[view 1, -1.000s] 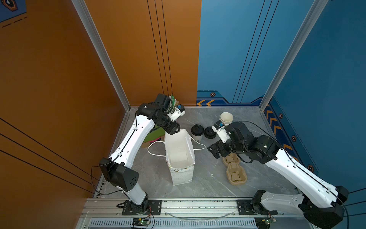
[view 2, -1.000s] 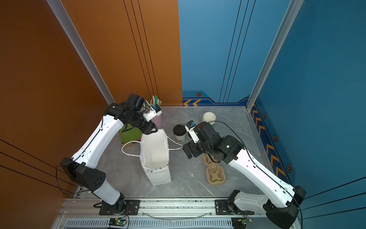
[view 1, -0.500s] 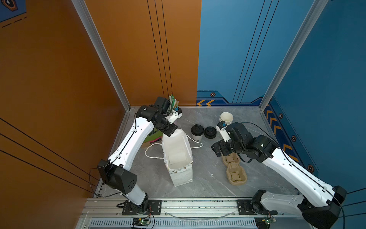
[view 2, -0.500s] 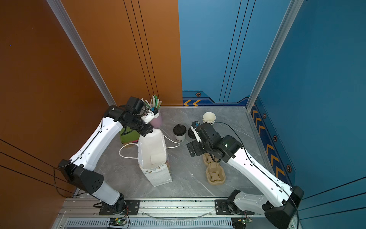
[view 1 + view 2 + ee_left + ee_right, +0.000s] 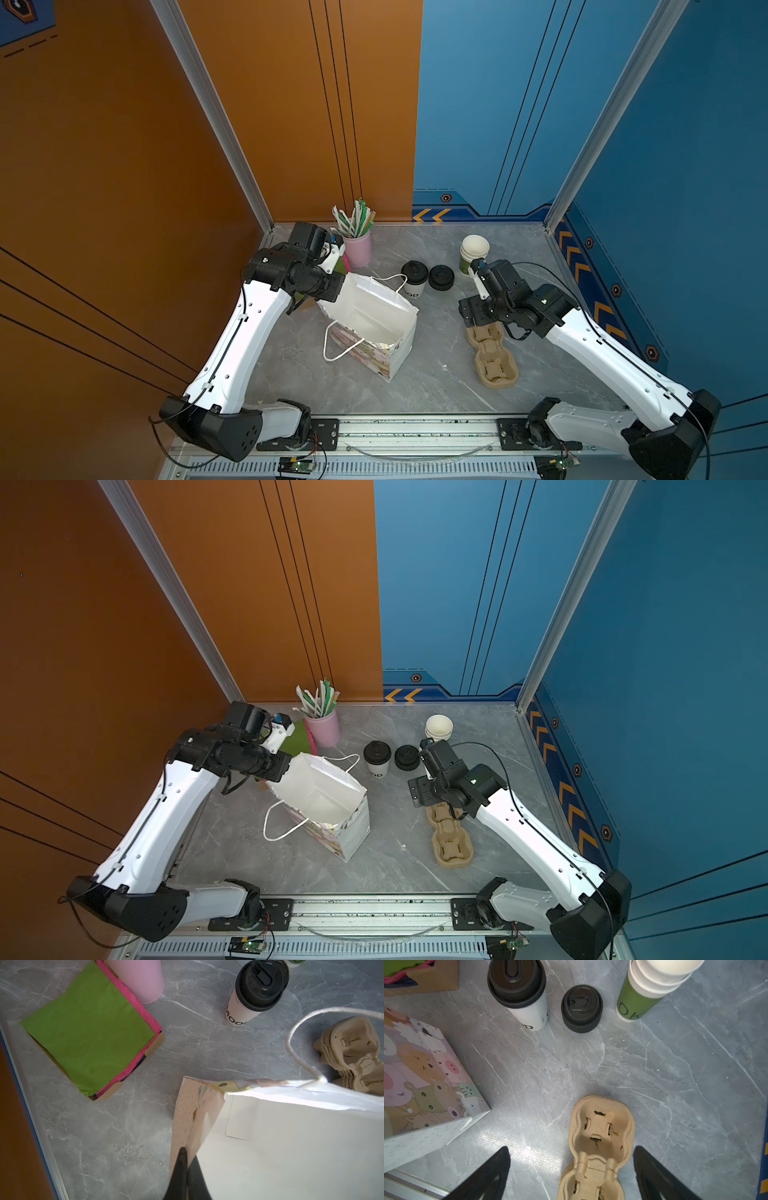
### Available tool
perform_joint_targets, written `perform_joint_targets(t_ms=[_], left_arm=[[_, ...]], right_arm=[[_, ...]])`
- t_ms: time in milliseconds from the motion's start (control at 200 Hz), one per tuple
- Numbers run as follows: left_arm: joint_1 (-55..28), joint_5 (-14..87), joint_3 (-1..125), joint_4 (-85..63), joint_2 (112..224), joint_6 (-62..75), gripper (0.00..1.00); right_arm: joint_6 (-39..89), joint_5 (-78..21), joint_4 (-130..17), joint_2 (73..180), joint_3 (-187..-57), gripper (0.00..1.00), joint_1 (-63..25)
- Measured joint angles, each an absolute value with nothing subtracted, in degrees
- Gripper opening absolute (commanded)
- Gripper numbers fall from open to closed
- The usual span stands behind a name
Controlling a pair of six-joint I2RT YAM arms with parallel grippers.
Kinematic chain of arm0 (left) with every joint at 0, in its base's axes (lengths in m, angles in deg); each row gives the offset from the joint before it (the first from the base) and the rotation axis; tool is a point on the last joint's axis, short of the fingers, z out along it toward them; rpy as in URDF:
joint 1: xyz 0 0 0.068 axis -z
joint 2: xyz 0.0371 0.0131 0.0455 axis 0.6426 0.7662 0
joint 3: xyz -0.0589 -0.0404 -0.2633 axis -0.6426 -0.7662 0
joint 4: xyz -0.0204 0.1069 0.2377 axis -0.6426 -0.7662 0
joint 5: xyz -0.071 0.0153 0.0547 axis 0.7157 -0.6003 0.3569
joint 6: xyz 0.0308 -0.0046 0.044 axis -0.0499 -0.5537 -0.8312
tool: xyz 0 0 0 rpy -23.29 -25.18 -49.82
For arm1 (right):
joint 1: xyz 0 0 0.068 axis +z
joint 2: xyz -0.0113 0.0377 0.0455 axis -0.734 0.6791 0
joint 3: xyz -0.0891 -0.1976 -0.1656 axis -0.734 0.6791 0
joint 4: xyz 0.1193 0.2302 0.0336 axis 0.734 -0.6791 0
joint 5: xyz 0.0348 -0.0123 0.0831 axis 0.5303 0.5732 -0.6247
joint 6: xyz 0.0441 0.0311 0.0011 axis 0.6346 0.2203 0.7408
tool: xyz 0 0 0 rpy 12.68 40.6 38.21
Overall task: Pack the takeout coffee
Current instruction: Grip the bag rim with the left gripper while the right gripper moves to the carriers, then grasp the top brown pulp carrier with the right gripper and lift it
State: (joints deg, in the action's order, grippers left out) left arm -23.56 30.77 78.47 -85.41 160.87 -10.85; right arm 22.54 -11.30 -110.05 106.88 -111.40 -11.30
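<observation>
The left gripper [image 5: 185,1152] pinches shut on the rim of the open paper bag [image 5: 397,357]. Right of the bag, the right gripper [image 5: 571,1150] hangs with jaws spread above a pulp cup carrier [image 5: 494,365]. Just behind the bag, the takeout coffee [image 5: 414,279] stands upright on the table [image 5: 436,386], apart from both grippers.

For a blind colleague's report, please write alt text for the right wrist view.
The right tool, jaws open, hovers over a brown pulp cup carrier on a grey table. Beyond it stand the takeout coffee, a loose black lid and a cup stack; a cartoon-printed bag stands nearby.
</observation>
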Motion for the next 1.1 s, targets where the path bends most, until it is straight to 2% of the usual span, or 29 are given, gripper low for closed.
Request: perform_joint_targets(t_ms=[250, 731, 1101], left_arm=[[-23.9, 30.7, 77.3, -85.1, 160.7, -9.2, 0.01], [-24.3, 31.2, 75.5, -83.5, 159.0, -9.1, 0.01], [-24.9, 32.1, 74.8, -82.8, 158.8, -9.1, 0.01]], right_arm=[[26.0, -11.3, -111.1, 109.1, -105.4, 0.81, -12.1], [33.5, -13.9, -110.4, 109.5, -95.2, 0.56, -19.2], [32.1, -15.4, -109.3, 110.0, -93.7, 0.47, -19.2]])
